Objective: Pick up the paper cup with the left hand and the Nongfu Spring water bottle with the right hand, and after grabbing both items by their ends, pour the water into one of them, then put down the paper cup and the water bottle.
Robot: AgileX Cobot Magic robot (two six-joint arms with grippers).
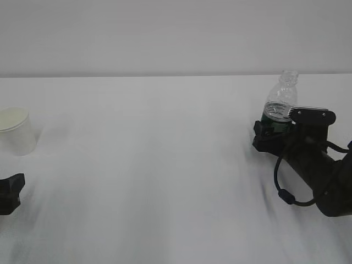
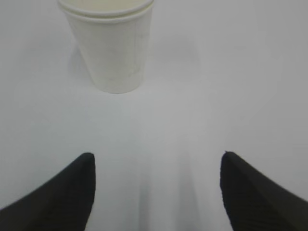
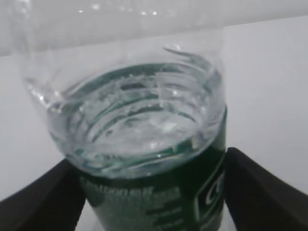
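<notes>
The paper cup [image 1: 16,132] stands upright at the far left of the table; in the left wrist view the paper cup [image 2: 113,48] sits ahead of my left gripper [image 2: 157,163] and a little left of its centre line. That gripper [image 1: 10,192] is open, empty, and well short of the cup. At the right, the Nongfu Spring water bottle [image 1: 281,99] stands upright. My right gripper [image 1: 269,131] is low around its green label. Up close, the bottle [image 3: 144,144] fills the gap of the right gripper [image 3: 154,163], a finger close on each side; the water [image 3: 144,120] shows through the plastic.
The white table [image 1: 154,165] runs back to a pale wall. The right arm's looping cable [image 1: 283,192] hangs just above the table on the near side of the bottle.
</notes>
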